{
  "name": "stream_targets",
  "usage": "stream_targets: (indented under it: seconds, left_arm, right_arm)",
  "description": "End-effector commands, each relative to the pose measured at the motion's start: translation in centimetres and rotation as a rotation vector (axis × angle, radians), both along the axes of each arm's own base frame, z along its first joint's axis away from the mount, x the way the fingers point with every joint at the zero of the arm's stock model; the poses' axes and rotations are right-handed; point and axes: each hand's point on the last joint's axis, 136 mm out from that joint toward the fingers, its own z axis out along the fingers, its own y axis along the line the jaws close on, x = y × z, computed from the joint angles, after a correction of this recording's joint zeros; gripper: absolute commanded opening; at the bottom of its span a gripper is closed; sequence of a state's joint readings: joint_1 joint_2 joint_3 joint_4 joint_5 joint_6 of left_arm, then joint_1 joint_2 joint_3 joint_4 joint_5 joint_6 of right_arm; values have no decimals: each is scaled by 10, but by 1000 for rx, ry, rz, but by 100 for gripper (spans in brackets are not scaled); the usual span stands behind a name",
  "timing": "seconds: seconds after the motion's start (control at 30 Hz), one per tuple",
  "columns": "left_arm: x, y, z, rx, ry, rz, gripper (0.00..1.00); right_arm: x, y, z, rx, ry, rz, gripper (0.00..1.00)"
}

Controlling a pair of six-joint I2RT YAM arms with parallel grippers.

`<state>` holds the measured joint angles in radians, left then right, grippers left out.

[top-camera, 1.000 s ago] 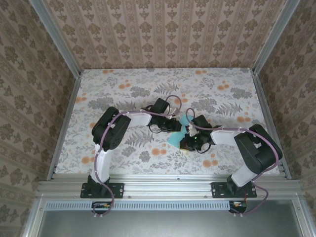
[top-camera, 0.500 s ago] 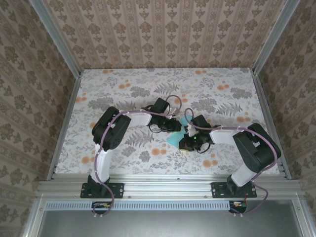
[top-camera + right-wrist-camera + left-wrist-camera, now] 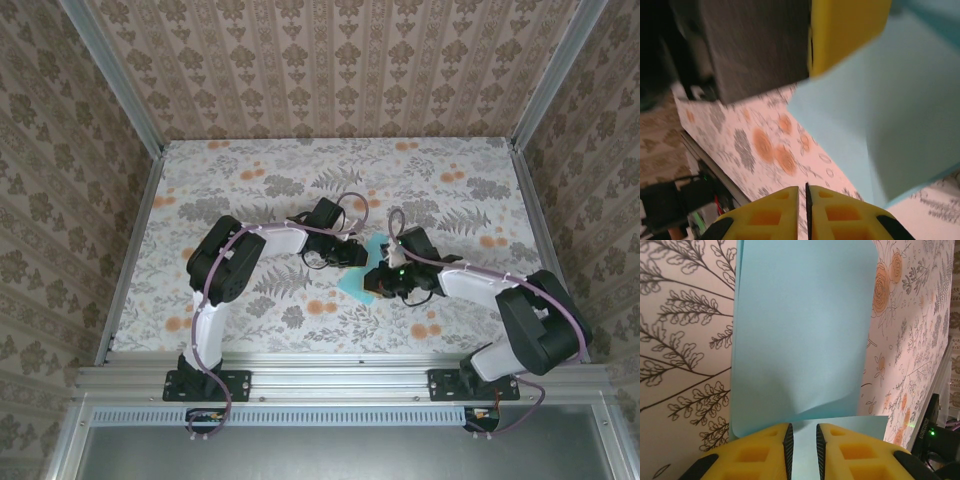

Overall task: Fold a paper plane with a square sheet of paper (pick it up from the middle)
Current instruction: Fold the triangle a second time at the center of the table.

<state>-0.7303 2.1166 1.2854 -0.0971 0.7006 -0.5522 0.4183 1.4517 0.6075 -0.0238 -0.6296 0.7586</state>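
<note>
Square sheet of paper [image 3: 800, 330], partly folded, on the middle of the floral counter [image 3: 250, 180]

Nearest, the right end effector [image 3: 802, 190] is low over the counter just beside the sheet, fingers all but touching with nothing between them. The turquoise sheet lies next, one flap curling up. Beyond it, the left end effector [image 3: 804, 432] meets the sheet's edge, jaws a slit apart; whether they pinch the paper I cannot tell.
</note>
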Motion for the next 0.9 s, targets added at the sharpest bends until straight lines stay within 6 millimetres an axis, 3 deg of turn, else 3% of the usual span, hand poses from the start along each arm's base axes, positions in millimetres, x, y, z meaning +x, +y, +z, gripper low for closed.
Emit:
stream_targets:
  seconds: [0.0, 0.27, 0.4, 0.6, 0.87]
  left_arm:
    - [-27, 60, -104, 331, 85, 30, 24]
    - [-25, 60, -101, 326, 82, 31, 24]
    - [-26, 62, -101, 328, 85, 31, 24]
    - [-23, 61, -98, 327, 79, 26, 24]
    - [-16, 53, -86, 299, 75, 20, 24]
  right_arm:
    - [11, 0, 0, 17, 8, -56, 14]
    - [3, 2, -37, -24, 85, -24, 14]
    - [-6, -6, -51, -75, 108, -16, 13]
    - [-20, -18, -63, -150, 127, 13, 13]
    - [-38, -17, -73, -165, 163, 67, 12]
